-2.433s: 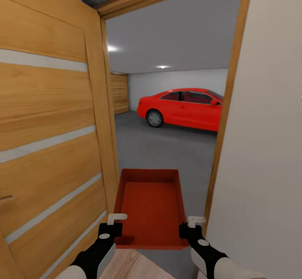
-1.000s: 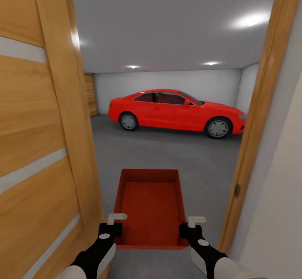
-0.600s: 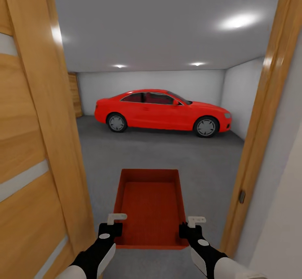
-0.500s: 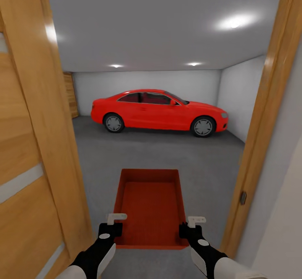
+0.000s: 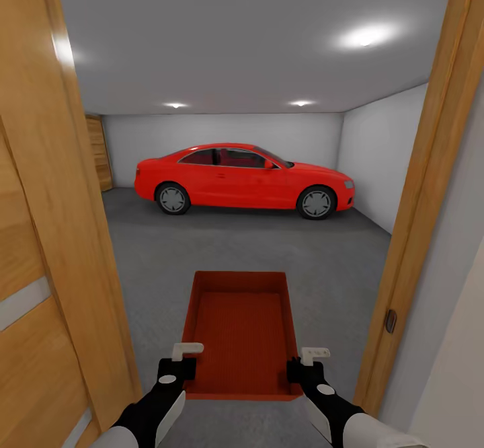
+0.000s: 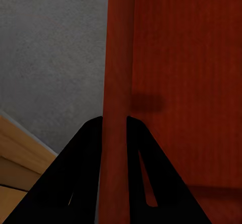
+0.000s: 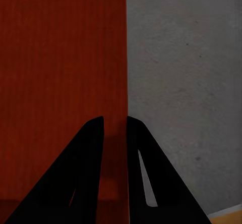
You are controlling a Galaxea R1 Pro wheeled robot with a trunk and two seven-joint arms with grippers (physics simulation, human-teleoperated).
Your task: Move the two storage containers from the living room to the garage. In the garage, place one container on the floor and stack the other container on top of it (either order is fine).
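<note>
I carry one red-orange open-topped plastic storage container (image 5: 238, 330) level ahead of me at lower centre of the head view. My left claw (image 5: 176, 360) is clenched on its left wall; the left wrist view shows a black finger (image 6: 85, 173) on each side of that thin wall. My right claw (image 5: 304, 362) likewise pinches the right wall. I am in the wooden doorway (image 5: 417, 233), and the dark grey concrete garage floor (image 5: 269, 253) lies ahead of me, with the red car (image 5: 242, 179) at mid-frame. To do this well, I should keep both grips even, roll straight between door (image 5: 47, 266) and frame, then lower the box flat onto open floor short of the car.
</note>
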